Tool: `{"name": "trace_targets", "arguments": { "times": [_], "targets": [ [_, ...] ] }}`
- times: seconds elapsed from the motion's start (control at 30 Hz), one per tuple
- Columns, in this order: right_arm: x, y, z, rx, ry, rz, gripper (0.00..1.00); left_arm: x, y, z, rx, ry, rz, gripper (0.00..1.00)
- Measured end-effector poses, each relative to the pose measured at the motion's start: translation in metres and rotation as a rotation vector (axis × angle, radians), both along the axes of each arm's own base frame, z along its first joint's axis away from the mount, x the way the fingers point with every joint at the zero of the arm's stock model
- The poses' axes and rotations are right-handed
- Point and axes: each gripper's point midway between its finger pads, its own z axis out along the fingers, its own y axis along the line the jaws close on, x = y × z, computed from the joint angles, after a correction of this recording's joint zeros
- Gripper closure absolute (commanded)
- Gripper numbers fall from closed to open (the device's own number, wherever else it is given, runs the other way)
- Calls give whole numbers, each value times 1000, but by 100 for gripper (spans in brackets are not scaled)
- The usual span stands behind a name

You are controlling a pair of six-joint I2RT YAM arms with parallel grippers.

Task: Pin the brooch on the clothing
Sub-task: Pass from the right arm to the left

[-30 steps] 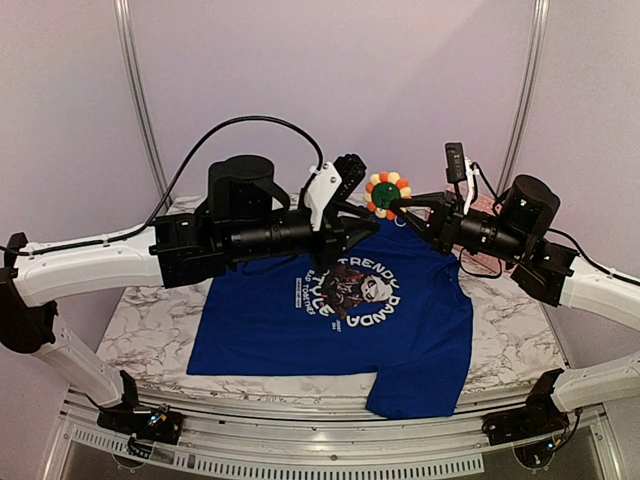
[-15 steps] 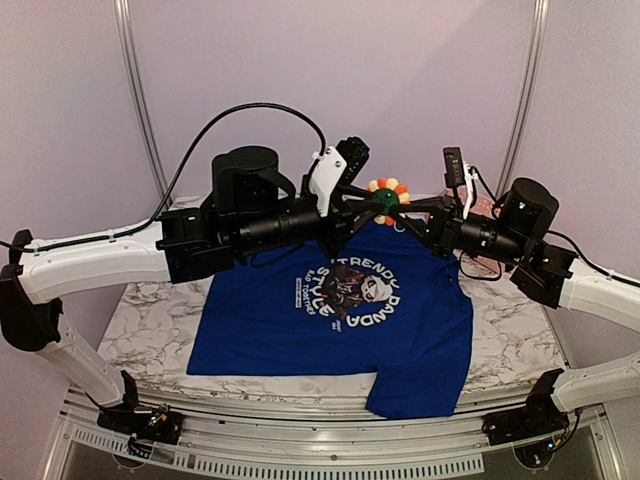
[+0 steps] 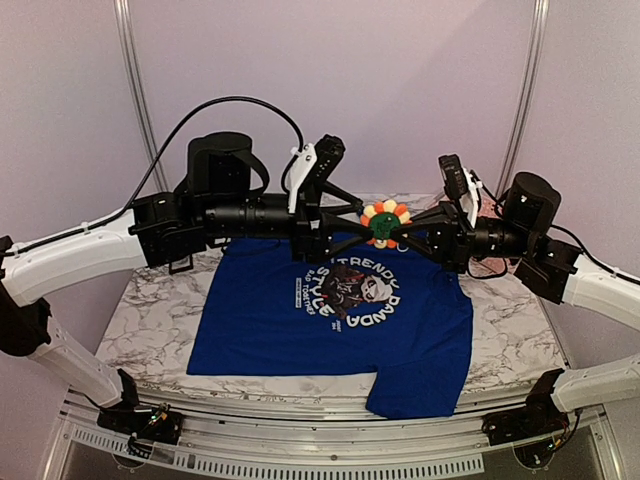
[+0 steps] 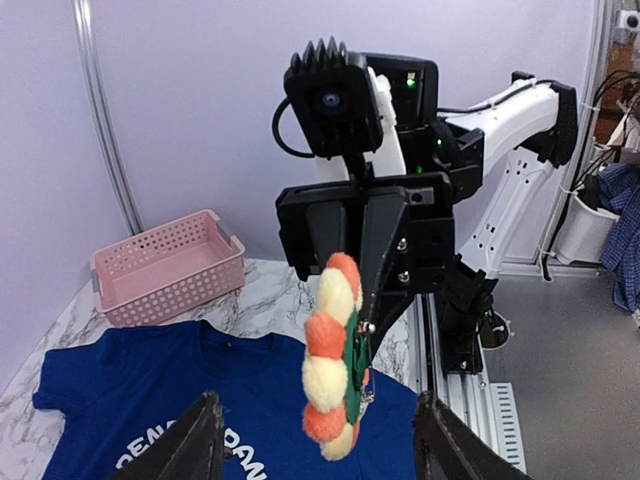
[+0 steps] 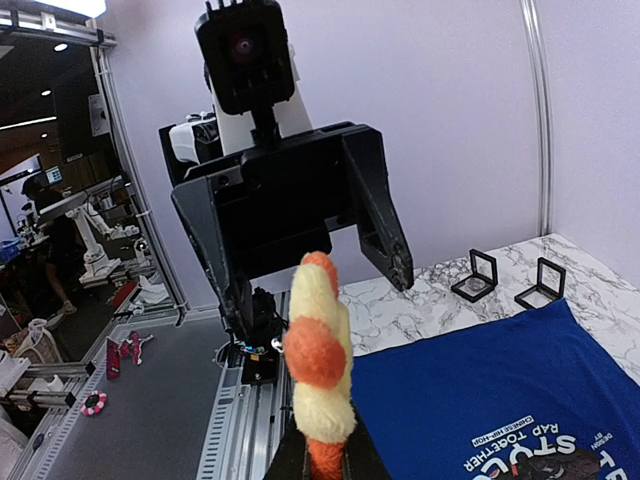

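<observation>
right hand [image 3: 400, 229] pinching brooch [image 3: 385, 221] mid-air over shirt [image 3: 290, 335] collar, left hand [image 3: 352, 226] jaws spread either side, not touching it. risk: one thin edge grip, brooch could twist or drop at handover

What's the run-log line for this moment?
right gripper: shut on yellow-orange-red flower brooch | left gripper: open, facing it | royal blue panda T-shirt: below, unpinned

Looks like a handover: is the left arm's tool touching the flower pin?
Apart. In the left wrist view the left tool stands open, its fingers leaving clear gaps either side of the flower pin, which the right tool pinches.
</observation>
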Motion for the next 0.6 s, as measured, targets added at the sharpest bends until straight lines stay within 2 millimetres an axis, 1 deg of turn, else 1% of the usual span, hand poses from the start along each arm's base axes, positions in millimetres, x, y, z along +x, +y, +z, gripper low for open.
{"name": "trace_targets", "arguments": {
  "times": [0.03,0.07,0.13,0.17,0.27,0.33,0.4,0.5,0.57,0.6],
  "targets": [
    [-2,1,-1,-2,0,12,100,-1,0,0,-5,14,-11,37],
    [-3,1,-2,-4,2,21,100,-1,1,1,-9,25,-18,40],
    [-5,2,-3,-8,4,38,100,-2,0,2,-21,49,-34,51],
    [-5,2,-3,-8,5,45,100,-3,-1,2,-27,63,-42,54],
    [-7,3,-2,-8,5,60,100,-7,-5,0,-43,91,-77,55],
    [-8,3,0,-6,4,66,100,-9,-8,-5,-47,118,-97,59],
    [-8,4,0,-6,3,71,100,-11,-10,-9,-48,141,-113,64],
    [-9,4,-1,-8,8,78,100,-14,-13,-15,-52,170,-129,74],
    [-10,4,-1,-9,9,84,100,-15,-13,-17,-60,182,-137,84],
    [-10,4,-1,-9,9,86,100,-15,-13,-15,-67,181,-141,91]
  ]
}}
